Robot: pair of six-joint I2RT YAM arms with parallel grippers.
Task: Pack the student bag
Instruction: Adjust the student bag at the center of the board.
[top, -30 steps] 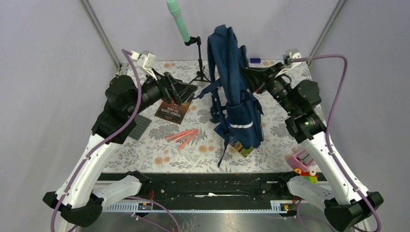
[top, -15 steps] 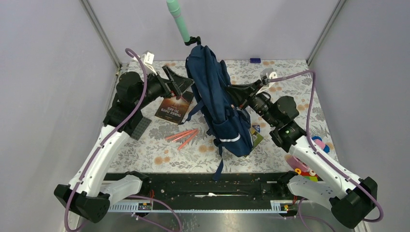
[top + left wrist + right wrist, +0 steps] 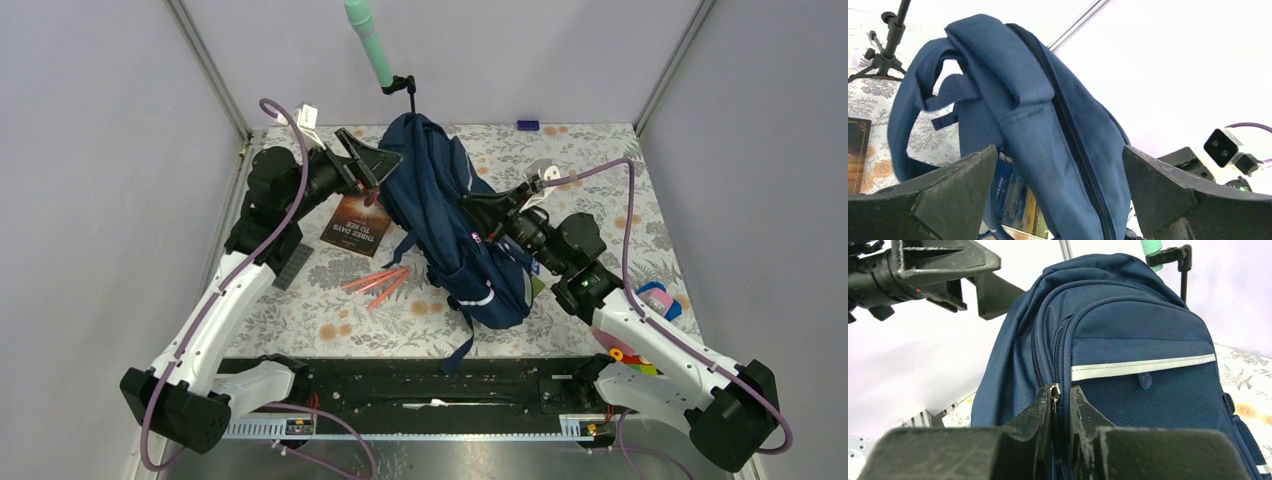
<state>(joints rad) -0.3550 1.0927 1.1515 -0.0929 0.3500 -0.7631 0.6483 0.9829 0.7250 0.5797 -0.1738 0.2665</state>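
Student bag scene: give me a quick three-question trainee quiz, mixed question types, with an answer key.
1. True or false: the left gripper is clamped shut on the student bag.
2. The right gripper pinches: A) a shoulder strap, B) the zipper pull, C) the tripod stand?
3. Fill in: in the top view, the dark book lies to the bag's ____.
Key: 1 false, its jaws stand open; 2 B; 3 left.

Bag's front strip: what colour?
The strip is grey-white against the navy bag; right wrist view shows it best.
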